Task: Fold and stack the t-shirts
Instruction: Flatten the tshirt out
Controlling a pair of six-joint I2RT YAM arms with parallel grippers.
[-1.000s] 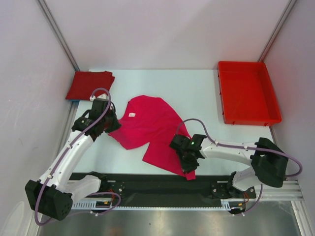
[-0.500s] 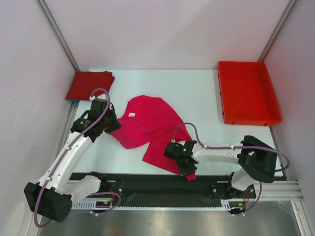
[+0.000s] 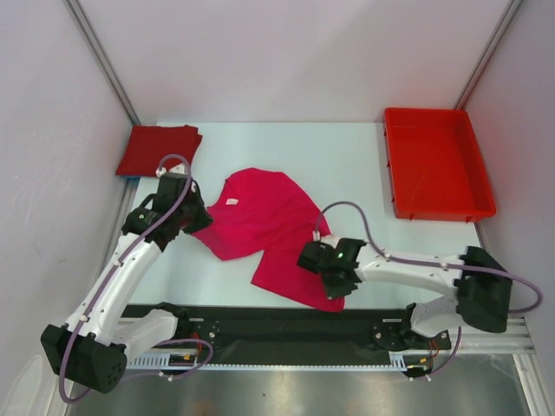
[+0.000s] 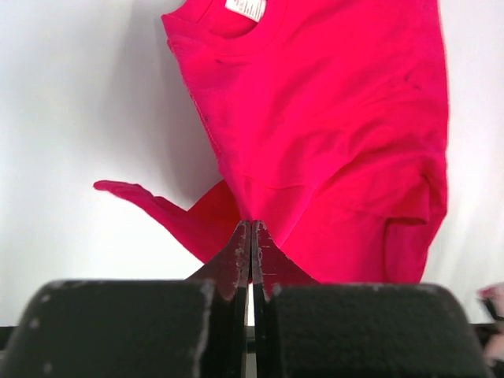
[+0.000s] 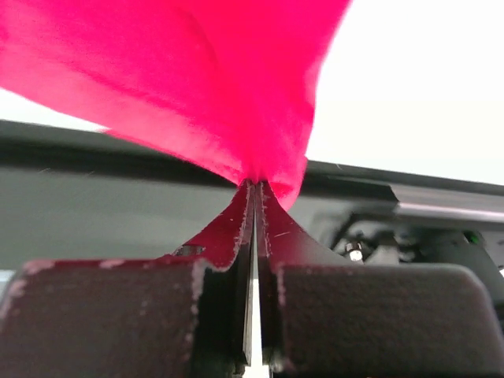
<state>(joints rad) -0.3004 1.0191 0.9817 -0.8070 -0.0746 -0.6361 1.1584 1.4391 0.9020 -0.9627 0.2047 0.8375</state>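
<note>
The magenta-pink t-shirt lies partly folded in the middle of the table, its white neck label facing up. My left gripper is shut on its left edge, by the sleeve; the left wrist view shows the cloth pinched at the closed tips. My right gripper is shut on the shirt's near hem; the right wrist view shows cloth hanging from the closed tips, lifted above the table's front edge. The crimson t-shirt lies folded at the far left corner.
A rigid red plastic tray stands at the back right. A black strip with the arm bases runs along the near edge. Grey walls close in on both sides and the back.
My right gripper swung left along the near hem, then back right and slightly up, closing on the shirt's near corner. My left gripper barely moved, still gripping.
</note>
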